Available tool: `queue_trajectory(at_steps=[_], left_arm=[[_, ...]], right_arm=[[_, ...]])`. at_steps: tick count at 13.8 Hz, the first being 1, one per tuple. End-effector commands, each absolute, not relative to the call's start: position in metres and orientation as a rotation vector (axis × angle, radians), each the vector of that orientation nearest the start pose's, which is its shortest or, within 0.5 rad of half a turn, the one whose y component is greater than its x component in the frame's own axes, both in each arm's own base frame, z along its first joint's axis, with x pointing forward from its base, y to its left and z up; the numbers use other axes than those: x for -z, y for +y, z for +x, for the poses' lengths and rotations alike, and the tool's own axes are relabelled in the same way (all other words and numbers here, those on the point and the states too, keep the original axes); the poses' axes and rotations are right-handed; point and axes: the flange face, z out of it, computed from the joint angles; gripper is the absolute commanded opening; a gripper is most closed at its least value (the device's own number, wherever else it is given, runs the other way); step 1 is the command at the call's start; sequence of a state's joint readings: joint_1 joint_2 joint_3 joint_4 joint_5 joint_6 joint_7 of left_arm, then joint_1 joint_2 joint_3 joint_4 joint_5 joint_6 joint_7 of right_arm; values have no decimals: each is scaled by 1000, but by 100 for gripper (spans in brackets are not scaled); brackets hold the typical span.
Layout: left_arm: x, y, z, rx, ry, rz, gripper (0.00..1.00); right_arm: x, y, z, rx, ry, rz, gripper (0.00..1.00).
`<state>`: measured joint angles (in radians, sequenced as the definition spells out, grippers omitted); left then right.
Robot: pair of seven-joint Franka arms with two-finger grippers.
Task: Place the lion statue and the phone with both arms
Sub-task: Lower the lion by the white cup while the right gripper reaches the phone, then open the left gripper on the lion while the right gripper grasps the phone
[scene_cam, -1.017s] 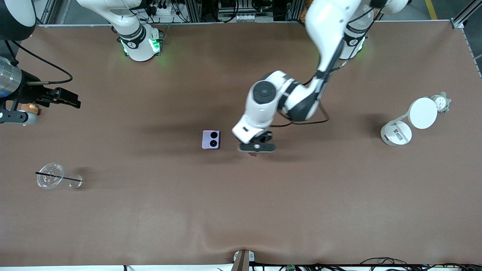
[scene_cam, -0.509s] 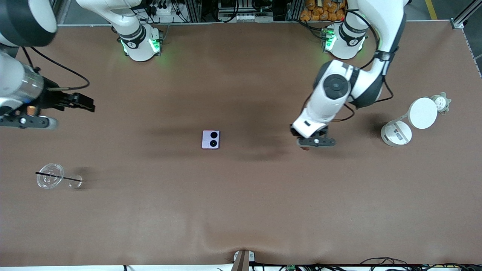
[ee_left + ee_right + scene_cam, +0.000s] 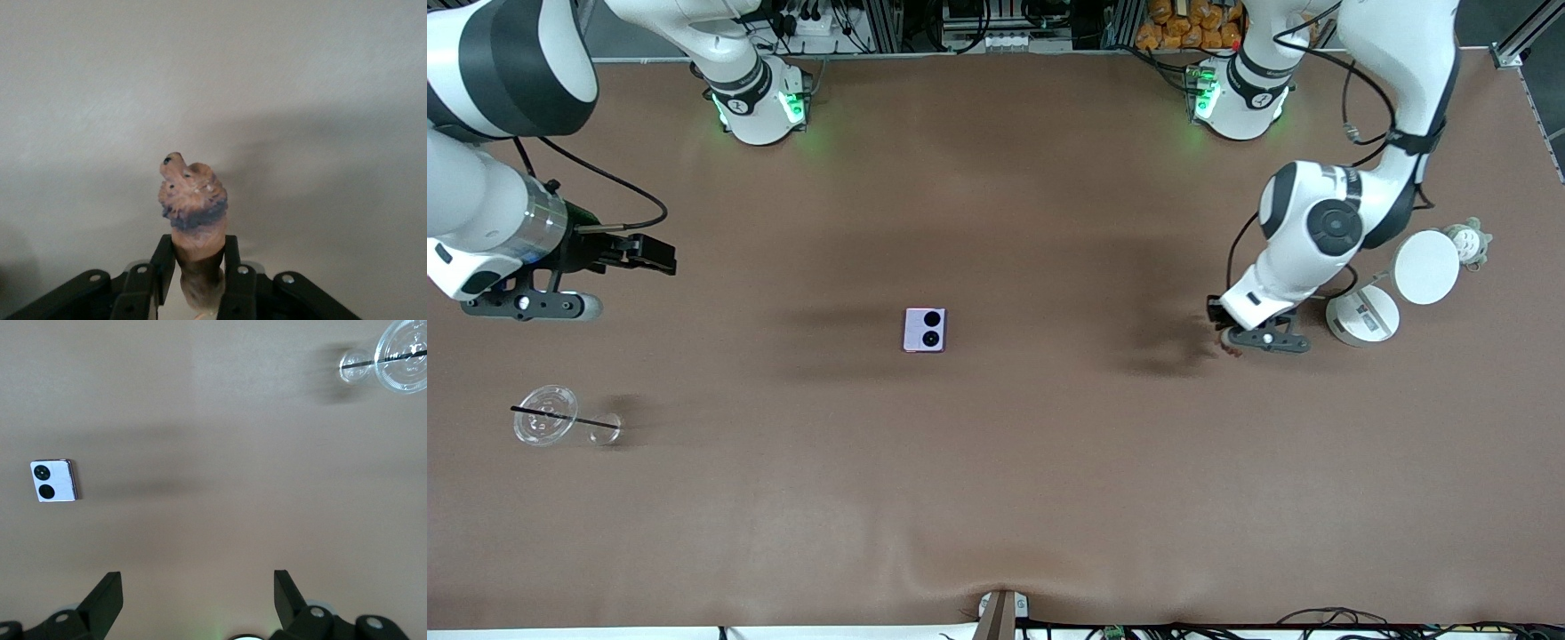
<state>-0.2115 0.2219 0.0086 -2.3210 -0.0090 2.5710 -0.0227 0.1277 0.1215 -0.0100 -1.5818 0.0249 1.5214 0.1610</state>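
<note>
The left gripper [image 3: 1240, 342] gripped the small reddish-brown lion statue [image 3: 193, 207] above bare table beside the white round-based lamp [image 3: 1365, 316]; lowering it gently should keep it upright. The right gripper [image 3: 197, 587] hung spread wide, the pale lilac folded phone [image 3: 925, 330] lying mid-table

The left hand [image 3: 199, 277] grips a small reddish-brown lion statue [image 3: 193, 213], head outward, above the plain tabletop [image 3: 300, 80].

Phone [image 3: 925, 330] mid-table; lion statue [image 3: 193, 207] over table, seemingly near the lamp [image 3: 1362, 315]
</note>
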Motion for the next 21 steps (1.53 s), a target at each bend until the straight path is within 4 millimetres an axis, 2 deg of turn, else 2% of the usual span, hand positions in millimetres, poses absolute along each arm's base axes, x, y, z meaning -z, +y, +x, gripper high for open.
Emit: queue_trajectory(at_steps=[1,5,6,8,10,13,15,18,19,21], left_arm=[[-246,-68,497,29,330,-3121,0],[-233,-21,495,-10,418,-3111,0],[-228,-17,494,-15,447,-3108,0],[-228,-14,494,-10,469,-3105,0],[-224,-3,495,-19,441,-3110,0],[-219,0,497,-14,417,-3117,0],[-217,1,497,-19,412,-3119,0],[-216,5,499,-18,398,-3121,0],[-215,7,500,-19,393,-3121,0],[-215,9,502,-16,388,-3121,4]], right_arm=[[-542,97,575,-283,120,-3133,100],[-525,120,577,-267,116,-3139,100],[-520,126,578,-248,102,-3139,100],[-502,140,579,-231,71,-3141,100],[-482,159,586,-219,89,-3145,100],[-450,211,588,-183,172,-3153,100],[-417,239,592,-161,164,-3162,100],[-375,267,602,-89,112,-3152,100],[-362,278,601,-87,86,-3153,100],[-342,302,585,-137,22,-3168,100]])
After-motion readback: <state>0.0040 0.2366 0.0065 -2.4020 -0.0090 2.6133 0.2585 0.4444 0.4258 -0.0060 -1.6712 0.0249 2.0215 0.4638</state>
